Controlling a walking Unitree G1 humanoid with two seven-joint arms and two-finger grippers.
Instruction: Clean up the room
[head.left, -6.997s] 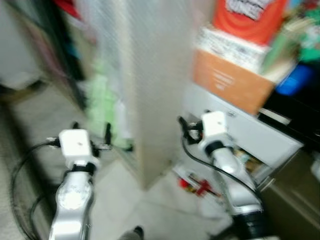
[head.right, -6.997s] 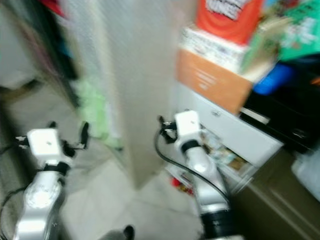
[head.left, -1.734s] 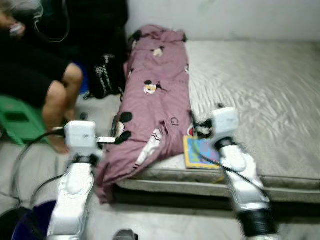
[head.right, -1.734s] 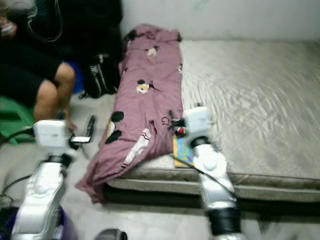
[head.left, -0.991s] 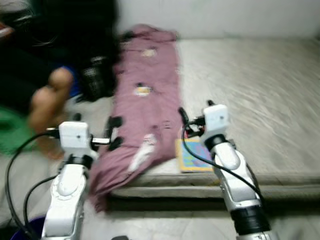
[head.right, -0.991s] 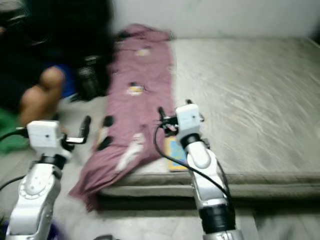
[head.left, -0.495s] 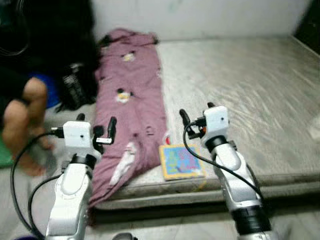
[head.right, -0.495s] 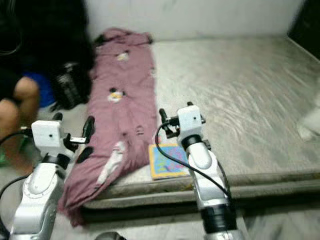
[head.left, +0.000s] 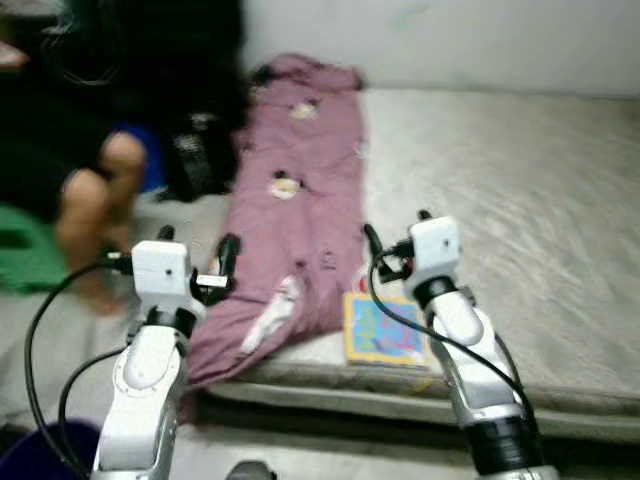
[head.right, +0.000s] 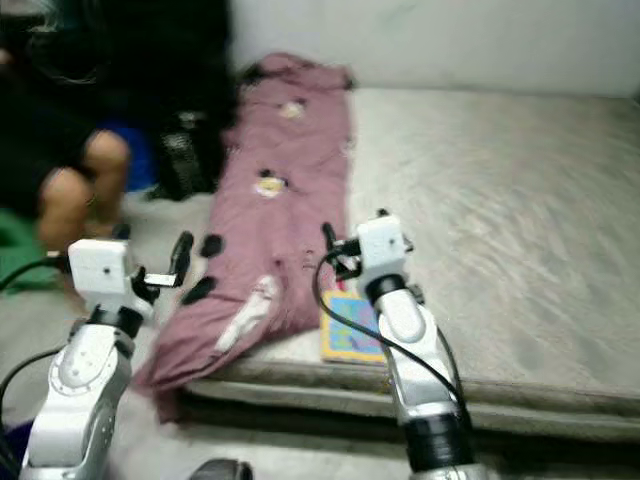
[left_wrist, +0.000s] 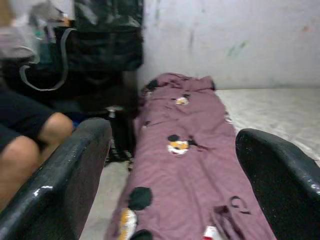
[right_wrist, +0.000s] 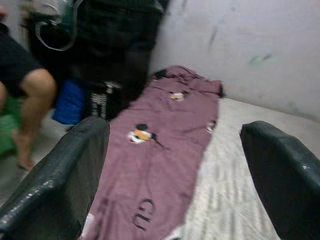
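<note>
Both grippers hang spread and empty before the bed (head.left: 520, 200). From the head camera, the left gripper (head.left: 195, 245) is over the floor beside the mattress edge, and the right gripper (head.left: 395, 228) is over the bare mattress just right of the pink blanket (head.left: 300, 200), just behind a colourful book (head.left: 385, 328) near the mattress's front edge. Half a second ago the view sat further right; now it has swung left, showing more of the seated person's leg (head.left: 95, 215).

Left wrist view: wide-apart fingers (left_wrist: 60, 175) frame the blanket (left_wrist: 185, 165) and a black bag (left_wrist: 120, 135).

Right wrist view: parted fingers (right_wrist: 55, 180) frame the same blanket (right_wrist: 160, 145), with the person's leg (right_wrist: 30, 95) beside it.
</note>
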